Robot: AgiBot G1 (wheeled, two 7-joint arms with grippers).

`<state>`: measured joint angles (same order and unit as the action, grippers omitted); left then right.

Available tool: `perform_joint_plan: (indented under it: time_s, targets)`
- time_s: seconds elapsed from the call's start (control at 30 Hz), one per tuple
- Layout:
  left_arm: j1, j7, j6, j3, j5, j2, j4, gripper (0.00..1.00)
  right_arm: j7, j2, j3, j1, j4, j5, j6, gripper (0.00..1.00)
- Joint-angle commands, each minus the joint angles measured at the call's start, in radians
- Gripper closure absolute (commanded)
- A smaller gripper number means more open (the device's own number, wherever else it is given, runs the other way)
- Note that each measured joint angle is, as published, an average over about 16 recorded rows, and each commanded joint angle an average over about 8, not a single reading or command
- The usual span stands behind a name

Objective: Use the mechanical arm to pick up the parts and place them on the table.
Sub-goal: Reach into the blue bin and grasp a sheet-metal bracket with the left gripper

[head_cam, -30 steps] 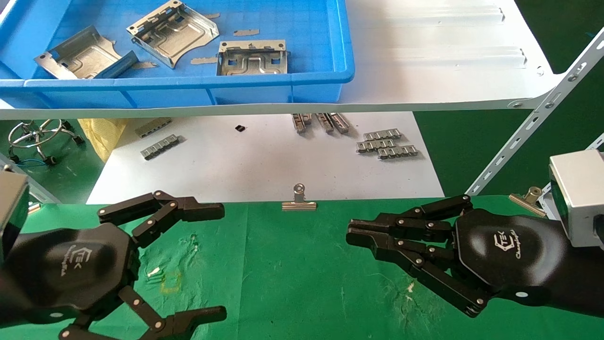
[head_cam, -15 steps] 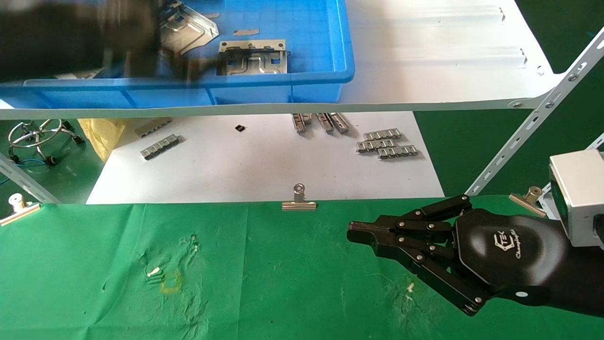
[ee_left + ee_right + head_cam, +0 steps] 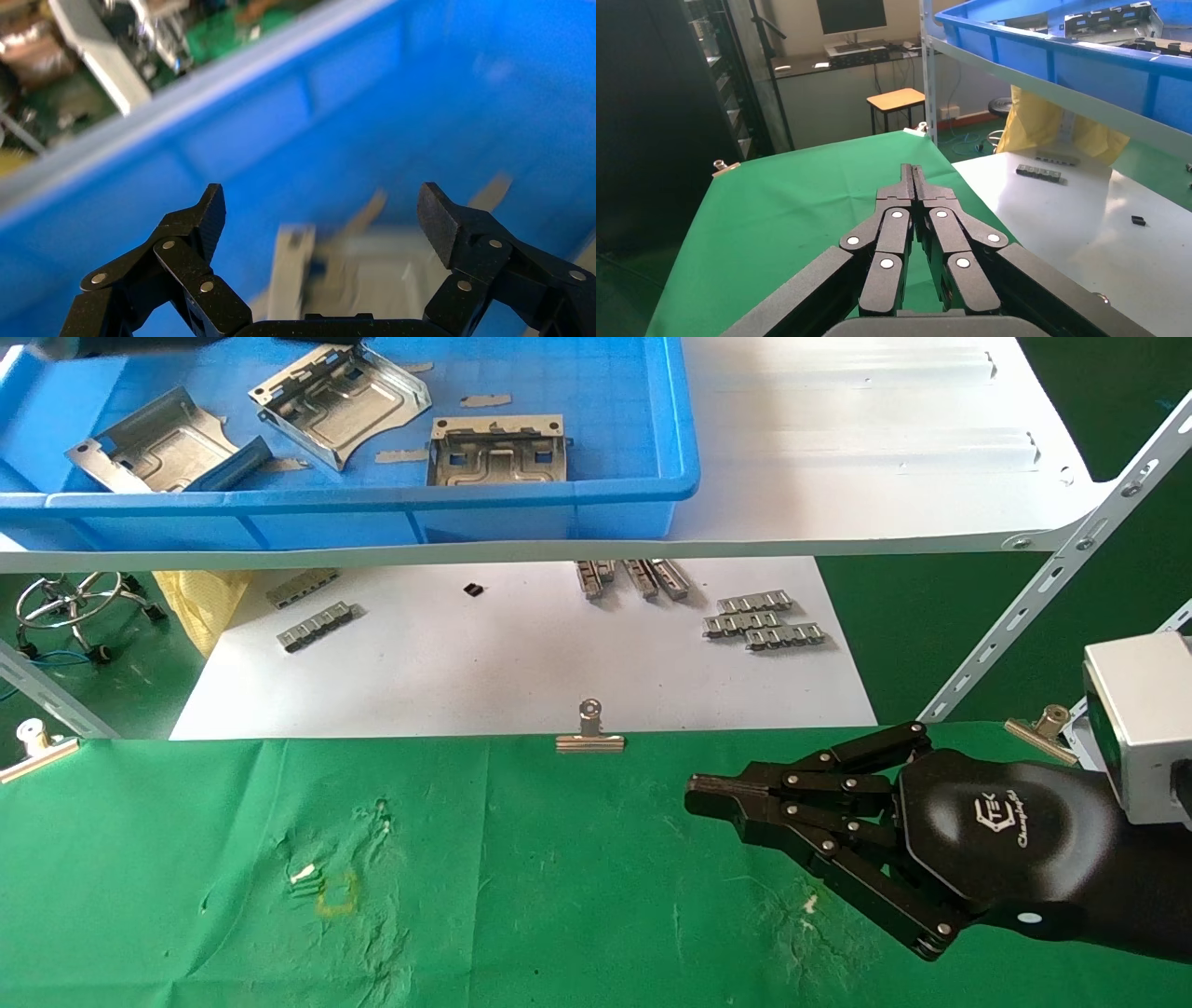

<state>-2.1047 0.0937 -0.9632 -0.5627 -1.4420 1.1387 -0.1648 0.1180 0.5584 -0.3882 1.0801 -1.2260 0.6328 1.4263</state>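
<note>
Three silvery sheet-metal parts lie in a blue bin [image 3: 372, 497] on the upper shelf: one at the left [image 3: 154, 449], one in the middle [image 3: 340, 400] and one at the right [image 3: 498, 451]. My left arm shows in the head view only as a dark sliver [image 3: 140, 344] at the top edge over the bin. In the left wrist view my left gripper [image 3: 323, 203] is open and empty above a blurred part [image 3: 351, 274] on the bin floor. My right gripper [image 3: 694, 794] is shut and empty, high over the green table [image 3: 559, 896], and it also shows in the right wrist view [image 3: 912, 172].
The bin stands on a white shelf board [image 3: 838, 449] with a slanted strut [image 3: 1052, 589] at the right. Below lies a white sheet [image 3: 521, 663] with grey ridged strips [image 3: 764, 621]. A binder clip [image 3: 589, 733] holds the cloth's far edge. Thin slivers [image 3: 484, 401] lie in the bin.
My left arm has risen from the front left of the green table up over the blue bin and has nearly left the head view. The right arm has not moved.
</note>
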Motion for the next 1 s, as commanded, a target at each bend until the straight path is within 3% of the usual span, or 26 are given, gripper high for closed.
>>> perform_joint_plan:
  time_s: [0.03,0.3,0.73,0.83,1.0]
  targets:
    - [-0.028,-0.001,0.017,-0.022,-0.036,0.01,0.053,1.0,0.0,0.0,0.0,0.0,0.0,0.0,0.0,1.0]
    - [-0.072,0.035,0.009,-0.068,-0.103,0.019,0.139,1.0,0.0,0.0,0.0,0.0,0.0,0.0,0.0,1.0]
    - [-0.066,0.057,0.031,-0.082,-0.122,0.018,0.17,1.0,0.0,0.0,0.0,0.0,0.0,0.0,0.0,0.97]
    - [-0.062,0.055,0.036,-0.082,-0.122,0.015,0.169,1.0,0.0,0.0,0.0,0.0,0.0,0.0,0.0,0.83]
    - [-0.058,0.053,0.038,-0.078,-0.117,0.01,0.167,1.0,0.0,0.0,0.0,0.0,0.0,0.0,0.0,0.26]
